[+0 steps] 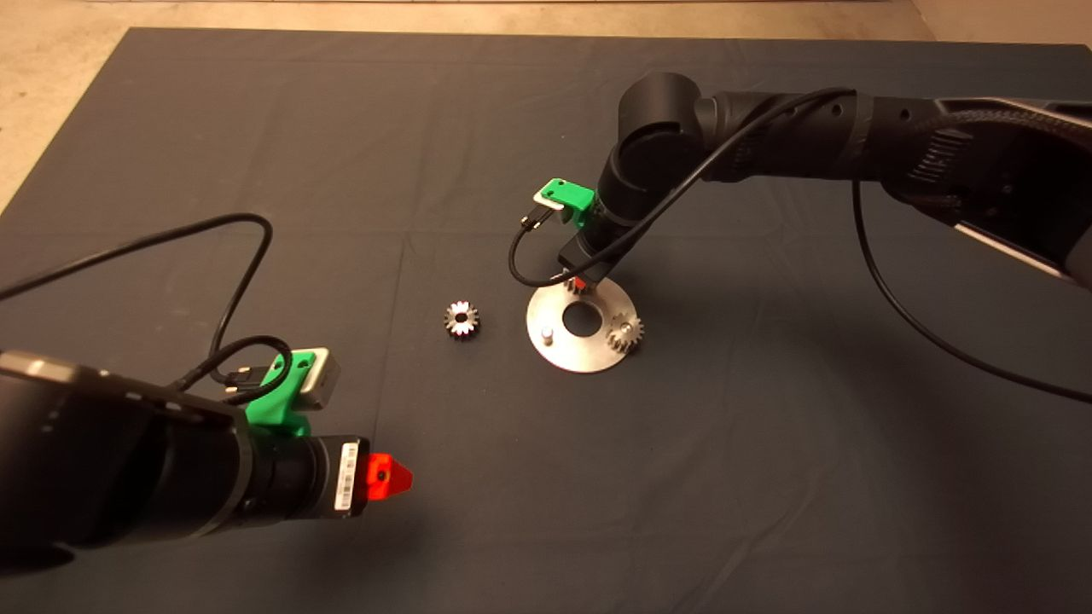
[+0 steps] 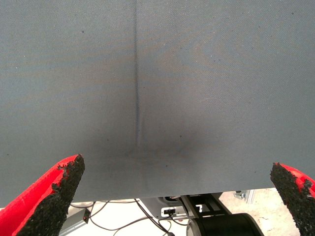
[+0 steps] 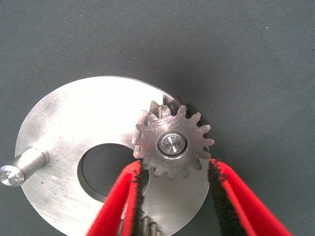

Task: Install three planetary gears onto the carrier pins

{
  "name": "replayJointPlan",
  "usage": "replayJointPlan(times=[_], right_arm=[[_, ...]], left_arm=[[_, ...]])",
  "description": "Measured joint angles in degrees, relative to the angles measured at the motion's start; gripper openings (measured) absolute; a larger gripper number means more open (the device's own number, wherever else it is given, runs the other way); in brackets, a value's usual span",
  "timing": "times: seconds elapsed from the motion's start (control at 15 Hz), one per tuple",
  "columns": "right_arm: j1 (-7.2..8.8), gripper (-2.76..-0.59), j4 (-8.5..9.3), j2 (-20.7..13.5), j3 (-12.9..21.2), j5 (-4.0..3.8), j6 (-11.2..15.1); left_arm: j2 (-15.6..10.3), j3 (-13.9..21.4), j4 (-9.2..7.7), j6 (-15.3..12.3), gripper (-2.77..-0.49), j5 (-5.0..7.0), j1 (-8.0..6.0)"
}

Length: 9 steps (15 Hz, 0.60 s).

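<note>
The right end effector (image 3: 174, 189) hung straight down over the carrier disc (image 3: 74, 123) near the middle of the worktop, its two red fingers (image 3: 120, 196) parted a little and straddling a planetary gear (image 3: 173, 142) that sat with its bore on a carrier pin (image 3: 172, 143); whether the pads touched the teeth could not be told. A second gear (image 1: 625, 332) sat on the pin at the disc's side nearest the worktop's right edge, the third pin (image 1: 547, 334) stood bare, and the last gear (image 1: 461, 319) lay flat on the mat (image 1: 256, 102) just beside the disc, on its left-edge side. The gears looked like small, stiff, dense steel pieces, probably slick, best pinched across opposite teeth of the rim. The disc would likely slide if nudged. Open mat lay all around, far from every worktop edge. The left end effector (image 1: 388, 477) waited near the front left corner, fingers spread wide and holding nothing.
</note>
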Motion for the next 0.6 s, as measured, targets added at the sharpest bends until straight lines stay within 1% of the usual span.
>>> replayJointPlan(times=[0.2,0.4,0.53,0.6], right_arm=[[0.0,-2.19,0.0,0.0,0.0,-0.01,0.0],[0.0,-2.17,0.0,0.0,0.02,0.0,0.02],[0.0,-2.03,0.0,0.0,0.02,0.05,0.02],[-0.01,-2.02,0.02,0.0,0.07,0.13,0.02]], left_arm=[[0.0,0.0,0.0,0.0,-0.51,0.0,0.0],[0.0,0.0,0.0,0.0,-0.51,0.0,0.0],[0.0,0.0,0.0,0.0,-0.51,-0.02,0.0],[0.0,0.0,0.0,0.0,-0.51,0.0,0.0]])
